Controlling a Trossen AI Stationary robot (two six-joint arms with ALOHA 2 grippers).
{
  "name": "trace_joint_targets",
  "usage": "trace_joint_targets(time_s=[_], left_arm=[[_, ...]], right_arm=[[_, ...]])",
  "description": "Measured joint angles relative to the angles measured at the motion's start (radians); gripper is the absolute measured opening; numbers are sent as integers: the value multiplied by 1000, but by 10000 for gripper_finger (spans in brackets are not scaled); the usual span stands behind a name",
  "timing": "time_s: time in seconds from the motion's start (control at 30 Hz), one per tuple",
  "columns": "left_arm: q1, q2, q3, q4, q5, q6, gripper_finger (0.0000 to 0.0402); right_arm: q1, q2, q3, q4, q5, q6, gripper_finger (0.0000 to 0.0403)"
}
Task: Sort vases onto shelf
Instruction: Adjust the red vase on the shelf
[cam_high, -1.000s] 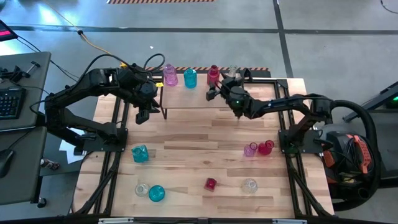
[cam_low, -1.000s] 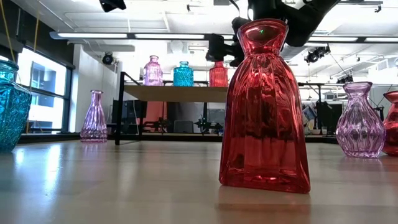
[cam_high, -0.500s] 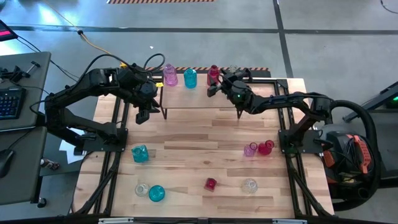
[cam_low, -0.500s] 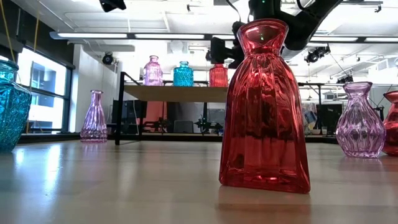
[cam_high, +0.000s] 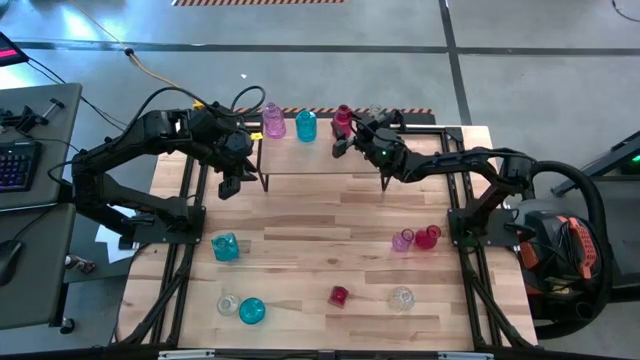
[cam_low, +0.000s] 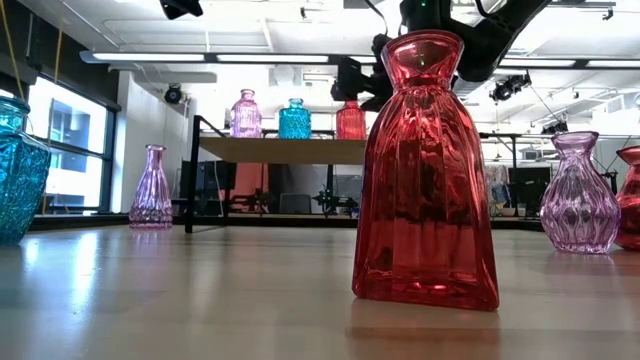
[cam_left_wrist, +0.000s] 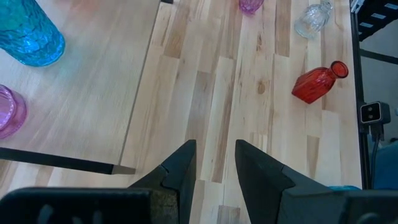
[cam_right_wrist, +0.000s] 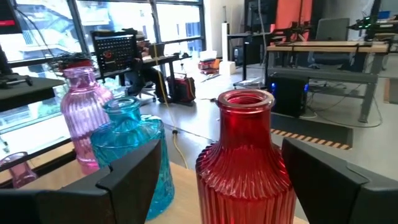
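In the last second my right gripper moved a little along the shelf, toward its far edge, and its fingers did not change their width. They stand wide apart, one on each side of the red ribbed vase, and I think they do not press it. The vase stands upright on the shelf top, in the same place as before, next to the teal vase and the pink vase. So I judge this one is placed, and the arm only needs to come away without touching it.

My left gripper waits over the table, just beside the left end of the shelf. There is a narrow gap between its fingers and it holds nothing.

Several vases are not yet sorted, for example the teal one and the small red one.
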Motion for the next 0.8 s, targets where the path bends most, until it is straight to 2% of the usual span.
trace_joint_targets(time_s=[0.43, 0.8], left_arm=[[0, 0, 0, 0, 1, 0, 104], [0, 0, 0, 0, 1, 0, 104]], right_arm=[[-6, 0, 1, 1, -43, 29, 312], [-6, 0, 1, 30, -18, 2, 312]])
